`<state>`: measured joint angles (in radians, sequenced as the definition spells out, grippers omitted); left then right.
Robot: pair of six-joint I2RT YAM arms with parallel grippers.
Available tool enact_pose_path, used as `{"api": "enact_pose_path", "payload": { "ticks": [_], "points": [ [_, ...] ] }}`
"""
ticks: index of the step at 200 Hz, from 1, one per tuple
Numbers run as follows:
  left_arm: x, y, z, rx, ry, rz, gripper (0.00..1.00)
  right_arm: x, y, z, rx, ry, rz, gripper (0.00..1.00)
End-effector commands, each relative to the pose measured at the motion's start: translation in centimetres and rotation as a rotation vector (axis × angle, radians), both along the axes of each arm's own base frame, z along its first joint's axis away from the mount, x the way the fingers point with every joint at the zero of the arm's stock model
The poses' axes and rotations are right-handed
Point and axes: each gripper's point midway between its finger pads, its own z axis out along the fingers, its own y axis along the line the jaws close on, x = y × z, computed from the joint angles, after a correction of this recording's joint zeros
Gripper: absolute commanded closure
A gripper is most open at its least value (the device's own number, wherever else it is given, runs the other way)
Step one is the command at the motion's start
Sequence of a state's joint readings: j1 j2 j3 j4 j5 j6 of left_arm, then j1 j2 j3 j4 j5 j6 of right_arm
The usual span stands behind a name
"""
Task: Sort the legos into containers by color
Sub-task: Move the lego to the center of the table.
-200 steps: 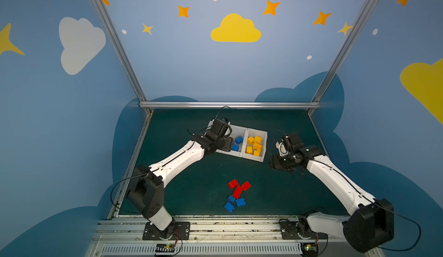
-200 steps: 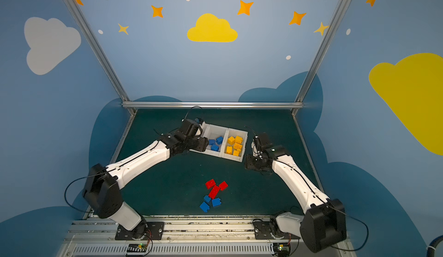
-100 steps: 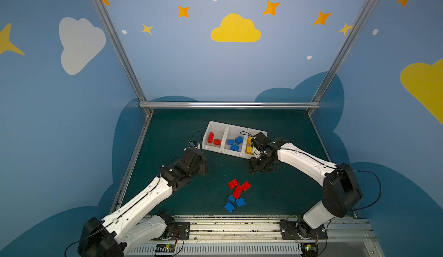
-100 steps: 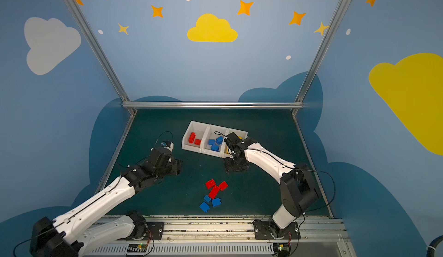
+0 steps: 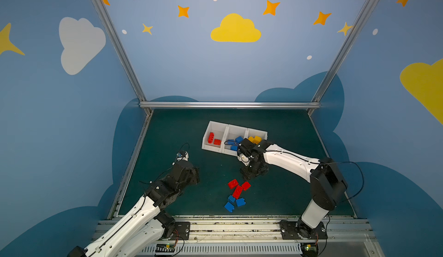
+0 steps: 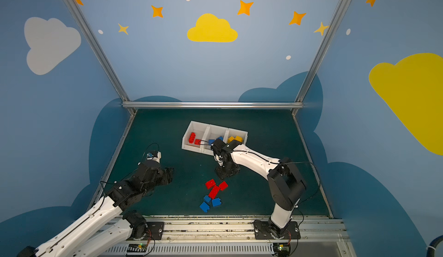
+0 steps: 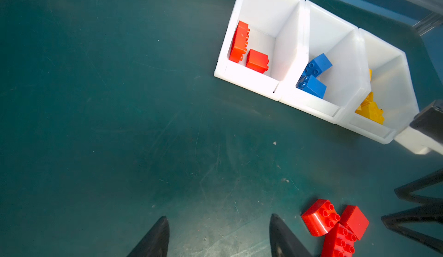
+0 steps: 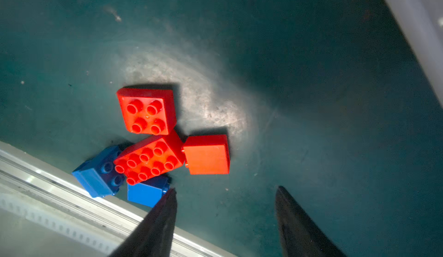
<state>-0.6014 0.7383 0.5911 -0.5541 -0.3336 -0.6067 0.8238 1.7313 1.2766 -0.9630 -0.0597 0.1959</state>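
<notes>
The right jaws stand apart with nothing between them. In the right wrist view their dark fingertips frame bare counter, and one tip shows just in front of a blue brick. The left jaws are also spread and empty, their fingertips over bare green surface. In both top views the right jaws point down just behind the loose pile, between it and the white tray, while the left jaws hang well off to the pile's left. The pile lies near the counter's front edge: three red bricks, one of them a long red brick, and three blue ones, bunched together and touching. The long red brick overlaps two of the blue ones in the right wrist view. The tray sits slanted toward the back of the counter and has three compartments. The end one nearer the left arm holds two red bricks, the middle one holds blue bricks, and the far end holds yellow bricks. In the top views the right arm covers part of the tray's near edge.
</notes>
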Motion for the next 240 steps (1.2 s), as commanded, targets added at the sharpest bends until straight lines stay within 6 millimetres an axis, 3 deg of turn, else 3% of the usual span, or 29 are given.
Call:
{"api": "enact_pose_path", "payload": {
  "ticks": [1,102,179,240],
  "points": [
    [-0.2,0.3,-0.3,0.001,0.012,0.014,0.34,0.1,0.7,0.3,-0.028,-0.026,0.1,0.34],
    [0.0,0.5,-1.8,0.0,0.017,0.048,0.33,-1.4,3.0,-1.8,-0.165,-0.069,0.399,0.32],
    [0.2,0.8,-2.2,0.003,0.014,0.059,0.33,-0.5,4.6,-2.8,-0.191,-0.112,0.42,0.3],
    [0.2,1.0,-2.6,0.007,0.017,0.067,0.33,-0.9,5.7,-3.5,-0.177,-0.087,0.445,0.3]
  ]
}}
